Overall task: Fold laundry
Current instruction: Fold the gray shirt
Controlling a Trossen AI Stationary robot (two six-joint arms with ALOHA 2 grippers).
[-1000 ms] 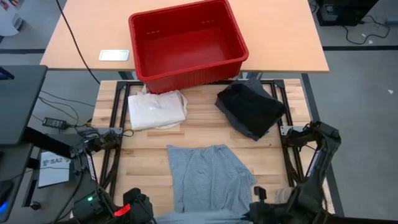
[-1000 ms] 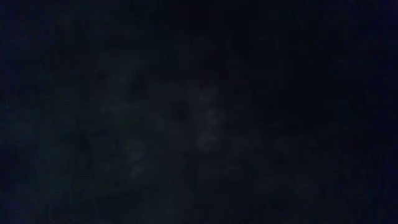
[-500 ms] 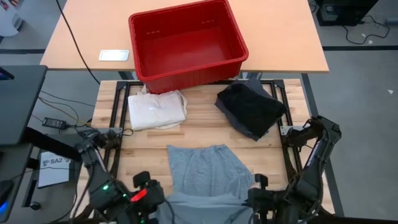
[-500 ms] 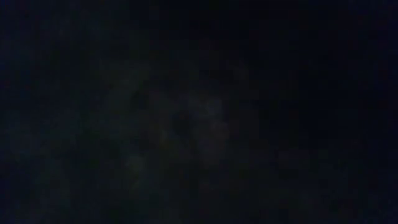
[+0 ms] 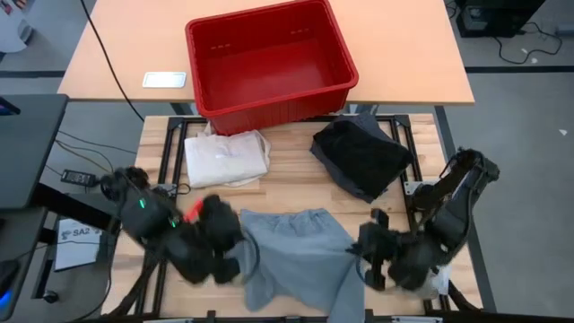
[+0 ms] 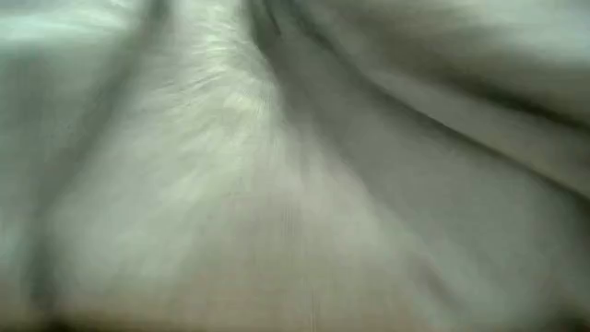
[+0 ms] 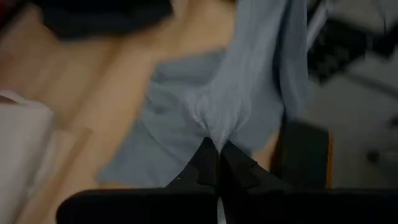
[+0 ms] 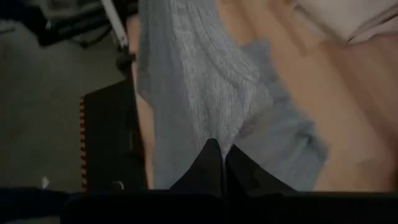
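The light grey T-shirt (image 5: 296, 256) lies on the near half of the wooden table, its far part flat and its near part raised between my two grippers. My left gripper (image 5: 235, 265) is shut on its left near part, my right gripper (image 5: 363, 262) on its right near part. Grey cloth (image 6: 295, 166) fills the low view. A black garment on a dark grey one (image 5: 363, 157) rests at the far right. No plaid garment shows. My left gripper (image 7: 214, 144) pinches a bunched fold of the T-shirt (image 7: 214, 124) between its two fingertips (image 7: 204, 163); creases fan out from the hold. The held part is lifted, while the far part lies on the table. Layer count does not show. My right gripper (image 8: 222, 146) pinches a gathered fold of the T-shirt (image 8: 219, 121) between its two fingertips (image 8: 210, 163). The cloth rises from the hold in ridges and hangs over the table's near edge, the rest lying flat on the wood.
A red plastic bin (image 5: 269, 58) stands at the far edge. A folded cream tote bag (image 5: 224, 157) lies far left. A white card (image 5: 164, 79) sits on the desk beyond. Bare wood (image 5: 287, 188) lies between the T-shirt and the far items.
Both grippers have risen from the near edge and moved toward the far edge, staying shut on the T-shirt. Its near part has been lifted and carried along with them while its far part stayed flat. The low view went from dark to lit grey cloth.
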